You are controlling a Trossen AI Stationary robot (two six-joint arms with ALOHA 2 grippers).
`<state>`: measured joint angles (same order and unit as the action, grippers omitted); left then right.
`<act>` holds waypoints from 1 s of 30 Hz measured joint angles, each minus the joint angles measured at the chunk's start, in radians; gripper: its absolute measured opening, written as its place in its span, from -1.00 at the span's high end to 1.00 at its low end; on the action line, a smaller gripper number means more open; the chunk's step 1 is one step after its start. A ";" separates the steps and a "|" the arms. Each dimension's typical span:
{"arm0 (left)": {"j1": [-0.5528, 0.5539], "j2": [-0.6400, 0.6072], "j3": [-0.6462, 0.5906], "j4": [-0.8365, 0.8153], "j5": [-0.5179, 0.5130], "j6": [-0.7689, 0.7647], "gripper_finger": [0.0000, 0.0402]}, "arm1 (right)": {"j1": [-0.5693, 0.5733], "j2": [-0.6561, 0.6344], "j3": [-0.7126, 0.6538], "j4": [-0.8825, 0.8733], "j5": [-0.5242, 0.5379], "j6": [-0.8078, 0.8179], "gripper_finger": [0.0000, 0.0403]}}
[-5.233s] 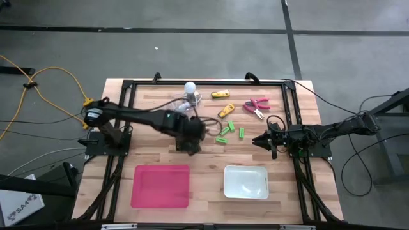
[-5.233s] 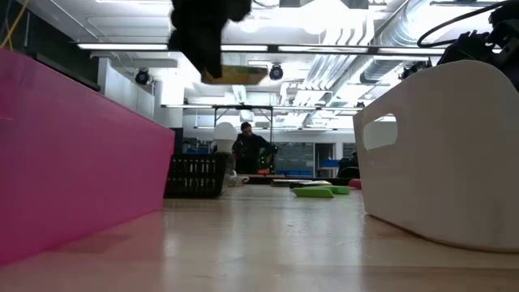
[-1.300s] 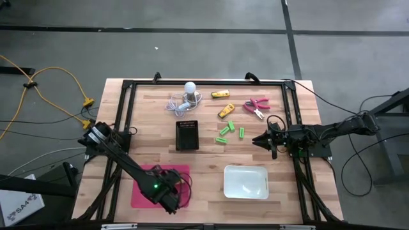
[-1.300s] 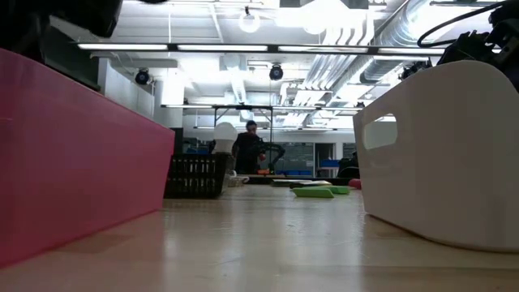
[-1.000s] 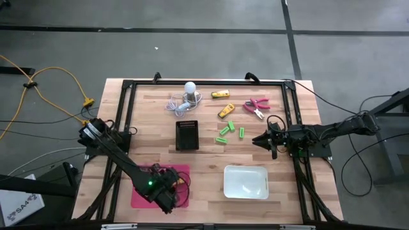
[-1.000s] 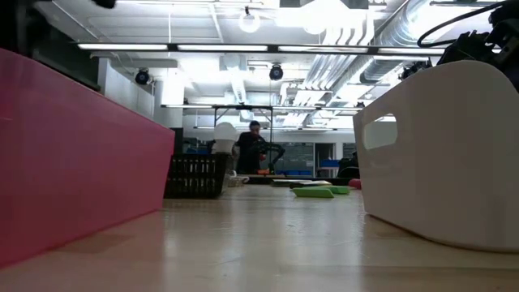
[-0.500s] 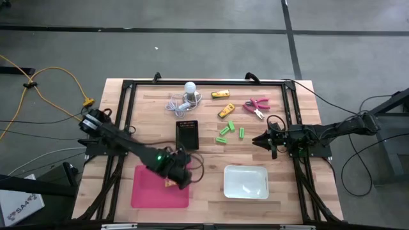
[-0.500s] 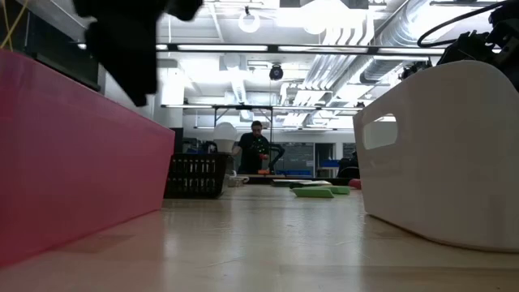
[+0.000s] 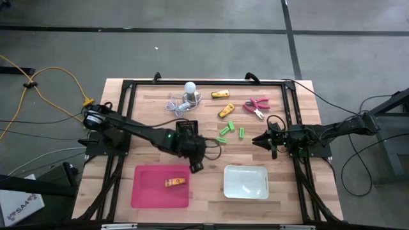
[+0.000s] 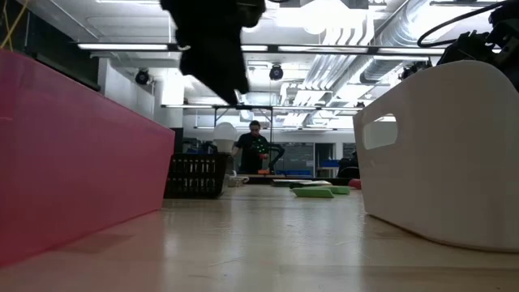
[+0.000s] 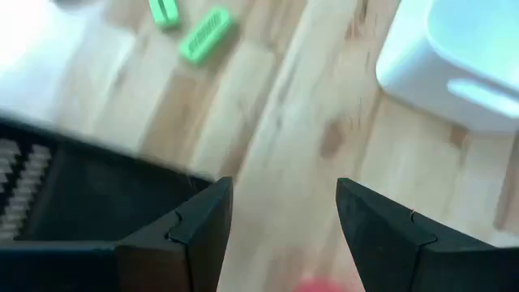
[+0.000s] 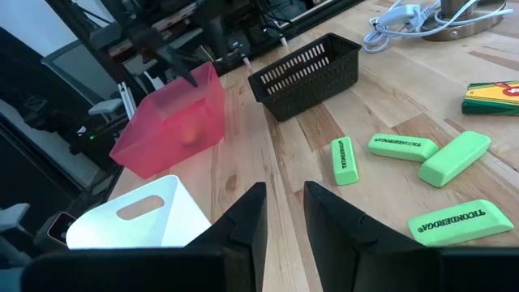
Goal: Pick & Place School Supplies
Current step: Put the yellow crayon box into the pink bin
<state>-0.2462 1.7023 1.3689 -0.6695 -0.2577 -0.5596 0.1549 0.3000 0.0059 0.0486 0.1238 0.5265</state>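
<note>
- Left gripper [image 9: 195, 165] hangs over the table [image 9: 211, 171] at mid-depth, between the black ribbed basket [image 9: 186, 130] and the pink bin [image 9: 148, 190], just past the bin's far right corner. The left wrist view shows its fingers [image 11: 195, 231] spread well apart with only bare wood between them; they hold nothing.
- One yellow-orange crayon box [image 9: 174, 182] lies inside the pink bin, toward its right side, at a slight angle.
- Second yellow-orange box [image 9: 221, 94] rests flat near the far edge of the table, right of the white bulb with its coiled cord [image 9: 188, 91].
- Third yellow-orange box [image 9: 226, 111] lies tilted, nearer than the second and just left of the pink-handled tool [image 9: 256, 107].
- Four green erasers [image 9: 230, 130] form a loose cluster right of the basket, nearer than the third box; in the right wrist view three printed labels face up [image 12: 404, 147].
- White bin [image 9: 246, 182] stands on the near right part of the table, right of the pink bin and apart from it.
- Right gripper [image 9: 259, 140] sits low at the right side of the table, pointing left toward the erasers. The right wrist view shows its fingers [image 12: 243, 219] parted by a narrow gap, gripping nothing.
- Low view: a person [image 10: 253, 152] stands far back in the room beyond the table.
</note>
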 joint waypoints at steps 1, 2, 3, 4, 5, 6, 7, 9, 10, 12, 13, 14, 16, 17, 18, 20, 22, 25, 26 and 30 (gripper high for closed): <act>0.013 0.000 0.000 0.014 0.000 0.025 -0.06 | 0.000 0.000 0.000 0.000 0.000 0.000 0.64; 0.025 0.000 0.000 0.026 0.000 0.047 -0.06 | 0.000 0.000 0.000 0.000 0.000 0.000 0.64; 0.037 0.000 0.000 0.038 0.000 0.070 -0.06 | 0.000 0.000 0.000 0.000 0.000 0.000 0.64; 0.049 0.000 0.000 0.047 0.000 0.089 -0.06 | 0.000 0.000 0.000 0.000 0.000 0.000 0.64; 0.061 0.000 0.000 0.055 0.000 0.102 -0.06 | 0.000 0.000 0.000 0.000 0.000 0.000 0.64; 0.072 0.000 0.000 0.061 0.000 0.120 -0.06 | 0.000 0.000 0.000 0.000 0.000 0.000 0.64; 0.084 0.000 0.000 0.067 0.000 0.142 -0.06 | 0.000 0.000 0.000 0.000 0.000 0.000 0.64; 0.106 0.000 0.000 0.084 0.000 0.182 -0.06 | 0.000 0.000 0.000 0.000 0.000 0.000 0.64; 0.119 0.000 0.000 0.091 0.003 0.200 -0.06 | 0.000 0.000 0.000 0.000 0.000 0.000 0.64; 0.149 0.009 0.001 0.120 0.034 0.218 -0.06 | 0.000 0.000 0.000 0.000 0.000 0.000 0.64; 0.166 0.015 0.002 0.131 0.057 0.219 -0.06 | 0.000 0.000 0.000 0.000 0.000 0.000 0.64; 0.184 0.026 0.002 0.140 0.080 0.219 -0.06 | 0.000 0.000 0.000 0.000 0.000 0.000 0.64; 0.217 0.051 0.002 0.184 0.117 0.224 -0.06 | 0.000 0.000 0.000 0.000 0.000 0.000 0.64; 0.234 0.067 0.002 0.197 0.124 0.229 -0.06 | 0.000 0.000 0.000 0.000 0.000 0.000 0.64; 0.250 0.081 0.001 0.219 0.127 0.234 -0.06 | 0.000 0.000 0.000 0.000 0.000 0.000 0.64; 0.278 0.116 0.001 0.273 0.138 0.250 -0.06 | 0.000 0.000 0.000 0.000 0.000 0.000 0.64; 0.306 0.142 0.001 0.304 0.152 0.256 -0.06 | 0.000 0.000 0.000 0.000 0.000 0.000 0.64; 0.343 0.183 0.001 0.360 0.156 0.257 -0.06 | 0.000 0.000 0.000 0.001 0.000 0.000 0.64; 0.354 0.195 0.001 0.373 0.156 0.256 -0.07 | 0.000 0.000 0.000 0.000 0.000 0.000 0.64; 0.390 0.238 0.001 0.439 0.154 0.245 -0.13 | 0.000 0.000 0.000 0.000 0.000 0.000 0.64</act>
<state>0.1435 1.9399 1.3697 -0.2307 -0.1033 -0.3151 0.1549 0.3000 0.0058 0.0491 0.1242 0.5265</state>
